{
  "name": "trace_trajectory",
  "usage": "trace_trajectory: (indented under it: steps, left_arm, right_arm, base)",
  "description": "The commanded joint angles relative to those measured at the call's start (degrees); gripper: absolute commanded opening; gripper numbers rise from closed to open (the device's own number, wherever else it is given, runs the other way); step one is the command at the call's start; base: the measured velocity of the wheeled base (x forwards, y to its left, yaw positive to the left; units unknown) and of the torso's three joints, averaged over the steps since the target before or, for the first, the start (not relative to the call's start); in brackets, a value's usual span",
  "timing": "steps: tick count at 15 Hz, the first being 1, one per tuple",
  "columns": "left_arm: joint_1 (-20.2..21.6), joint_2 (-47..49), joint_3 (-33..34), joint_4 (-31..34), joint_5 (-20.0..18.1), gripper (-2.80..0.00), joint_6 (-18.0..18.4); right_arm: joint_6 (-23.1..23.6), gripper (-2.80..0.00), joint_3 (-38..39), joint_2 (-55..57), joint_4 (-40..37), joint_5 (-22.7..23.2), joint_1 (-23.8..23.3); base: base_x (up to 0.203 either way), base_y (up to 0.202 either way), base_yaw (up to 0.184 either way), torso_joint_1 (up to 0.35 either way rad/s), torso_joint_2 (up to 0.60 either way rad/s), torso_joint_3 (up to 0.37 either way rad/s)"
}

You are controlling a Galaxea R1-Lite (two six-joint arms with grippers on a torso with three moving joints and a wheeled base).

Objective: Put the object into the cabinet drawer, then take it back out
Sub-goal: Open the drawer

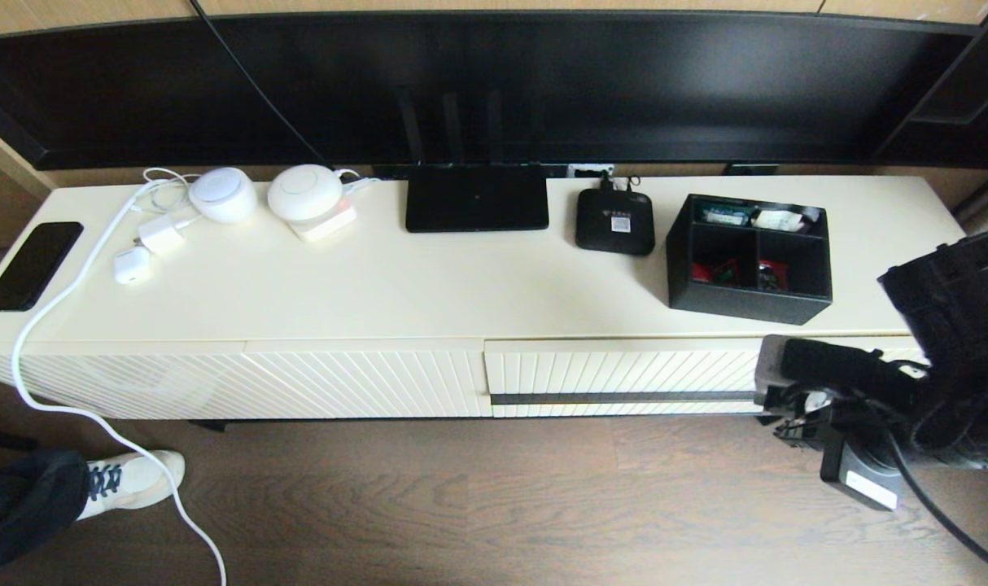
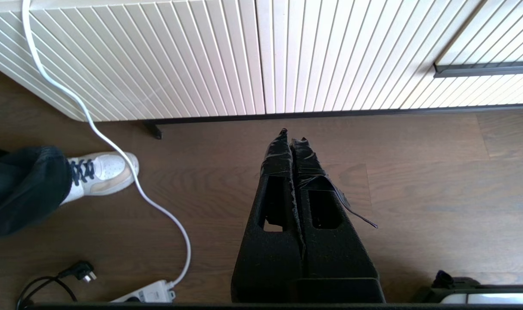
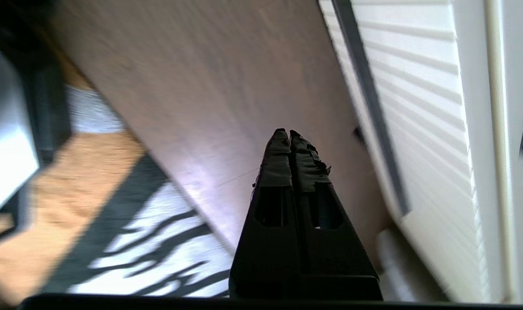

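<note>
The organizer box (image 1: pixel 749 259) sits on the cabinet top at its right end, beside the set-top box (image 1: pixel 614 221), above and behind the right gripper (image 3: pixel 285 132). That gripper (fingers pressed together, holding nothing) hangs low before the shut cabinet drawer (image 1: pixel 624 378), near its handle strip (image 3: pixel 369 103). The left gripper (image 2: pixel 292 134), also closed and empty, hangs over bare floor (image 2: pixel 416 181) fronting the diagonal-ribbed panel (image 2: pixel 158 56).
</note>
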State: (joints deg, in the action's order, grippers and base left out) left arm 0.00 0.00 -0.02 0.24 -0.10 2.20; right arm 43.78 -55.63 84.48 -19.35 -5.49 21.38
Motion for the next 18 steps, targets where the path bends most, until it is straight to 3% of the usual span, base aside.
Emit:
trace_trajectory:
  steps: [1, 3, 7, 11, 12, 18]
  left_arm:
    - [0.0, 0.09, -0.04, 0.02, 0.01, -2.8, 0.0]
    - [0.0, 0.09, 0.02, 0.02, 0.01, -2.8, 0.0]
    - [0.0, 0.09, 0.02, 0.02, 0.01, -2.8, 0.0]
    - [0.0, 0.09, 0.02, 0.02, 0.01, -2.8, 0.0]
    - [0.0, 0.09, 0.02, 0.02, 0.01, -2.8, 0.0]
    - [0.0, 0.0, -0.06, 0.02, 0.01, -2.8, 0.0]
  right_arm:
    - [7.59, -2.8, 5.41, 3.23, 9.27, -0.43, 0.15]
    - [15.07, -2.8, 10.52, 5.17, 18.34, -2.36, 0.13]
    - [25.28, -2.8, 19.09, 9.57, 35.71, -3.7, -0.64]
    - [30.09, -2.8, 25.23, 12.96, 44.8, -3.79, -0.85]
    - [30.89, 0.0, 25.68, 12.91, 44.99, -3.74, -0.85]
    - [31.81, 0.0, 26.18, 16.13, 44.94, -3.18, -1.06]
  base:
    - [0.0, 0.0, 0.0, 0.0, 0.0, 0.0]
    - [0.0, 0.0, 0.0, 0.0, 0.0, 0.0]
    - [0.0, 0.0, 0.0, 0.0, 0.0, 0.0]
    - [0.0, 0.0, 0.0, 0.0, 0.0, 0.0]
    - [0.0, 0.0, 0.0, 0.0, 0.0, 0.0]
    - [0.0, 0.0, 0.0, 0.0, 0.0, 0.0]
